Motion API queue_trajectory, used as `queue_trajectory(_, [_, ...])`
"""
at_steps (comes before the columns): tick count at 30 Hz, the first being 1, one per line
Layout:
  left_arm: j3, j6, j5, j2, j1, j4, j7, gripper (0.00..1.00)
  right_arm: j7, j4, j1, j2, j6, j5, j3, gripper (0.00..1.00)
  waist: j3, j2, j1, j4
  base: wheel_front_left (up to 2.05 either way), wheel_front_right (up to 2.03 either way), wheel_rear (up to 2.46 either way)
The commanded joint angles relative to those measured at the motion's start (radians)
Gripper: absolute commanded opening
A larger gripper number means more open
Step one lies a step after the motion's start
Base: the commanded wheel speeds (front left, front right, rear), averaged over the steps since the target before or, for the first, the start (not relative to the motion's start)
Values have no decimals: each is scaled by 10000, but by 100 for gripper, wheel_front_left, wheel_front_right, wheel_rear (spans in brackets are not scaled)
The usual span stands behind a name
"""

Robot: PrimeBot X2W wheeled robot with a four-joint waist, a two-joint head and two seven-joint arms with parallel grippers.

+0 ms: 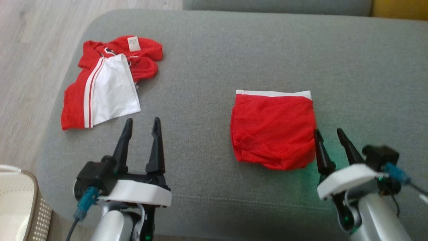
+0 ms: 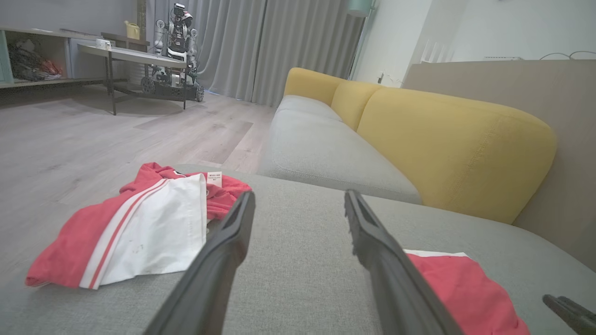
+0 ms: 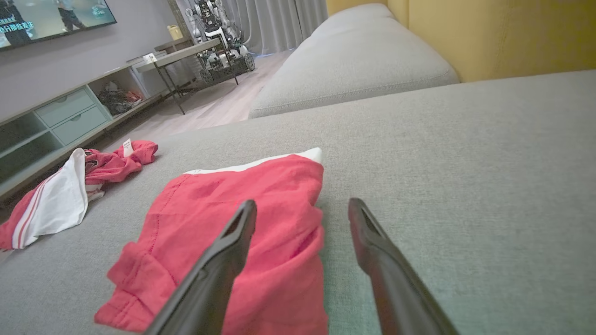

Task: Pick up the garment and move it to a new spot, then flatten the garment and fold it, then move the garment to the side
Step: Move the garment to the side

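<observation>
**Both my grippers open and empty over the grey seat, with two garments lying on it**

*Edges and room.* The grey seat (image 1: 214,50) spreads wide ahead of me. Its rounded left edge drops to the wooden floor (image 1: 26,50), and its near edge runs just under my wrists. My left gripper (image 1: 142,120) has its two fingers spread wide with nothing between them. It is over bare fabric, just on my side of the red-and-white garment (image 1: 103,87). My right gripper (image 1: 327,131) is spread as wide and holds nothing. Its left finger lies along the right edge of the folded red garment (image 1: 273,130) (touching or just clear, I cannot tell). A broad strip of bare seat separates the two garments, and more bare seat runs to the right of the folded one.

*Surroundings.* The red-and-white garment lies crumpled near the seat's far left corner, white panel up and a white label at its far end. The folded red garment sits right of the middle, with a white band along its far edge. A yellow backrest (image 2: 442,135) rises at the far right, over a second grey seat (image 2: 316,144). A pale basket (image 1: 20,201) stands on the floor at my lower left. Across the room are a table (image 2: 125,53), another robot (image 2: 177,32), grey curtains (image 2: 260,42), a low cabinet (image 3: 70,116) and a screen (image 3: 51,18).

*Hidden or unclear.* The basket is cut off by the picture's edge, the label's print is too small to read, and the folded garment's lower layers are covered
</observation>
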Motion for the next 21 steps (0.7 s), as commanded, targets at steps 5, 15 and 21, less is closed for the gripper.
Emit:
queue_trajectory(5, [63, 58, -37, 14, -601, -379, -120, 100, 436, 765, -1497, -324, 0, 770, 350, 100, 543, 0, 0, 283, 0, 0, 0])
queue_trajectory(15, [-115, 106, -102, 14, -923, -329, -120, 100, 678, 2403, -2502, -867, 0, 1445, 1437, 5, 1126, 0, 0, 739, 0, 0, 0])
queue_trajectory(21, [-76, 138, -81, 14, -992, -325, -120, 100, 303, 3072, -3198, -1318, 0, 1222, 2127, 0, 1236, 0, 0, 699, 0, 0, 0])
